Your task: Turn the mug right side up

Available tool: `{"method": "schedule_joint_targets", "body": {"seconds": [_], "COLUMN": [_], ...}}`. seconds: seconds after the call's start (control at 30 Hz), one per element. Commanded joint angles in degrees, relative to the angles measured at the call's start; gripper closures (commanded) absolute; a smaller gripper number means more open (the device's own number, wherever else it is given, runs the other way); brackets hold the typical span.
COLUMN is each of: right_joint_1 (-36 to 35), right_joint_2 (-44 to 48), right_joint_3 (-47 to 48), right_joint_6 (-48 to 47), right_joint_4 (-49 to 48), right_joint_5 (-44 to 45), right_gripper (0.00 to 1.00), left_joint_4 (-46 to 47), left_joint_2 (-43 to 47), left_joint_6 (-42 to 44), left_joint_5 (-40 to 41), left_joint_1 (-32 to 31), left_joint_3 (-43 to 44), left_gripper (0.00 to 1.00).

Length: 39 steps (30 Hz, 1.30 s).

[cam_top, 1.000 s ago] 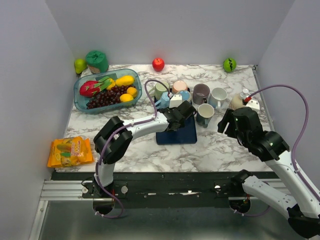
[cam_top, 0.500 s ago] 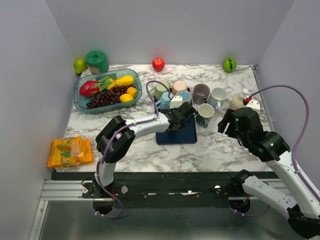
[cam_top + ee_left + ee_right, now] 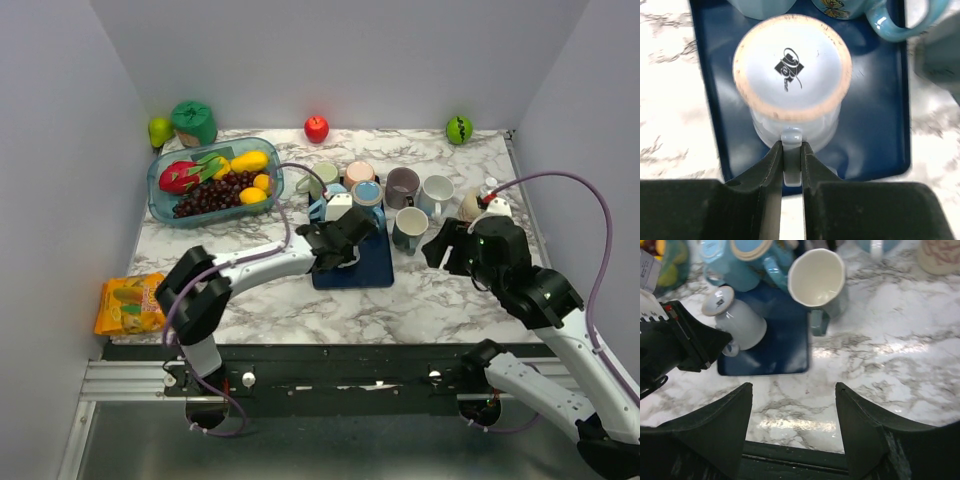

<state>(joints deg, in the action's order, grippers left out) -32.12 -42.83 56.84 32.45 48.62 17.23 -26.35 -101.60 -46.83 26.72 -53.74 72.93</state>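
Marble table [image 3: 450, 290]: carries all items noted. Reference landmark is the dark blue mat [image 3: 365, 270], at mid-table.

Fruit basket [image 3: 152, 188]: well to the left of the mat and behind it, filled with mixed fruit.

Snack bag [image 3: 130, 303]: orange, far left of the mat, at the table's near edge.

Mug cluster [image 3: 400, 190]: several mugs in a group along the mat's far edge and past its far right corner. One blue mug of this group stands base up at the mat's far edge. A cream mug [image 3: 817, 277] with a dark outside sits just off the mat's right edge, mouth open upward.

Pale blue mug [image 3: 792, 75]: the task item. It is over the left part of the mat, inverted, its tan-ringed base with a dark maker's mark facing up. In the right wrist view it leans, base tipped to the left. Whether its rim touches the mat cannot be told.

Left gripper [image 3: 792, 145]: at the mat's near left, both fingers clamped on the pale blue mug's handle.

Right gripper [image 3: 793, 387]: jaws spread wide, holding nothing, above bare marble right of the mat and well apart from it.

Red apple [image 3: 316, 128]: far behind the mat, at the back wall.
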Motion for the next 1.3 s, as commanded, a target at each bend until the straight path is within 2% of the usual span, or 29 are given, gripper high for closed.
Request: {"method": "schedule_joint_targets", "body": {"seconds": [0.0, 0.17, 0.23, 0.33, 0.4, 0.53, 0.73, 1.0, 1.27], "right_joint_1": [0.48, 0.39, 0.3, 0.39, 0.3, 0.3, 0.3, -0.4, -2.95], "right_joint_2": [1.69, 1.52, 1.35, 0.65, 0.03, -0.33, -1.03, -0.59, -3.57], "right_joint_3": [-1.99, -2.17, -2.08, -1.91, -1.65, -0.85, -1.02, -6.91, -11.74], "right_joint_6": [-5.01, -7.13, -6.17, -2.58, -0.12, 2.09, 2.53, 2.89, 2.97], "right_joint_4": [-10.97, -19.25, -23.47, -28.66, -31.38, -33.68, -34.29, -35.09, -34.21], "right_joint_5": [-15.45, -32.13, -35.59, -39.73, -41.66, -42.2, -43.34, -38.86, -33.41], "right_gripper": [0.26, 0.26, 0.25, 0.25, 0.25, 0.25, 0.25, 0.25, 0.25], "left_joint_4": [3.84, 8.22, 10.17, 11.15, 7.99, 2.8, -2.12, -4.85, -5.91], "left_joint_2": [13.69, 26.79, 31.61, 34.45, 34.19, 31.91, 29.01, 25.93, 23.47], "left_joint_6": [2.44, 5.69, 6.75, 7.98, 7.98, 7.19, 4.56, 0.95, 0.86], "left_joint_5": [-2.8, -7.46, -9.66, -10.55, -10.37, -9.76, -10.37, -11.43, -11.25], "left_joint_1": [-1.02, -1.11, -1.11, -1.02, -1.02, -1.02, -0.76, -0.23, 0.38], "left_joint_3": [-2.52, -4.28, -3.94, 0.0, 3.26, 9.59, 12.68, 13.21, 11.89], "left_gripper": [1.0, 1.0, 1.0, 1.0, 1.0, 1.0, 1.0, 1.0, 1.0]}}
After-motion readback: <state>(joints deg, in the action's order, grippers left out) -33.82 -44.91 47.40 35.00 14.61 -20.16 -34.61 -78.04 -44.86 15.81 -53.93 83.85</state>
